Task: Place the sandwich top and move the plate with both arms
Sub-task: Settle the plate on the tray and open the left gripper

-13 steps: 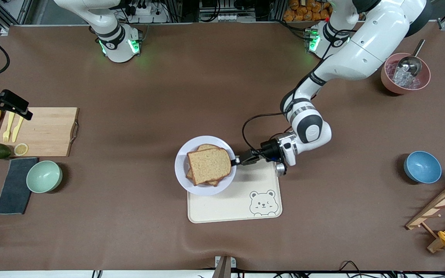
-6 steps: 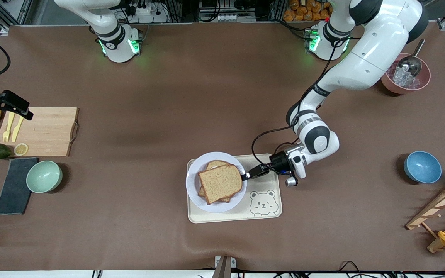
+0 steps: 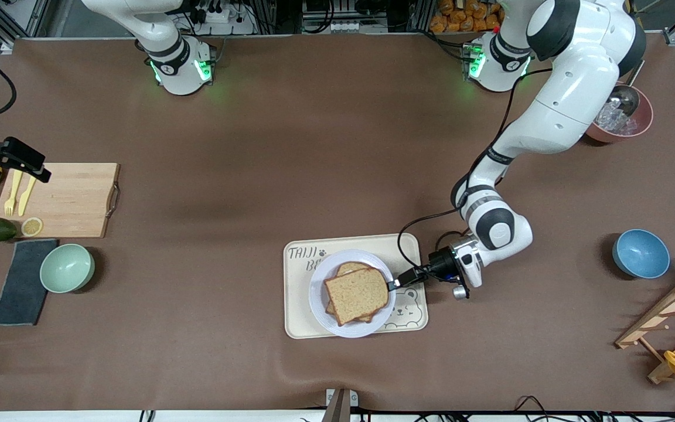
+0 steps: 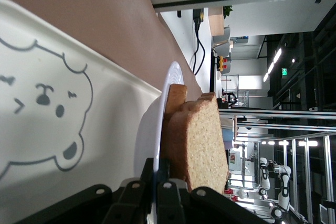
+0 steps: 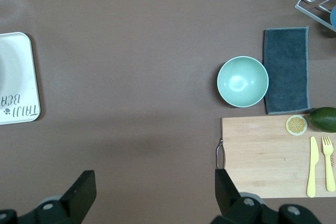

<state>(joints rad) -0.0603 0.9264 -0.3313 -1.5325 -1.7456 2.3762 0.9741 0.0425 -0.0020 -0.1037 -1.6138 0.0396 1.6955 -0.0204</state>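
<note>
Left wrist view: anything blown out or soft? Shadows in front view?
Left wrist view: bear tray glares near-white, left gripper looks soft up close, gripping the plate rim. Front view: even light, soft shadow beside the green bowl.

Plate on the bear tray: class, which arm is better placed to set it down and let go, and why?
Left. Its pincer is shut on the plate rim, over the tray. The right pincer hangs open above the cutting board at the right arm's end of the table, holding nothing.
</note>
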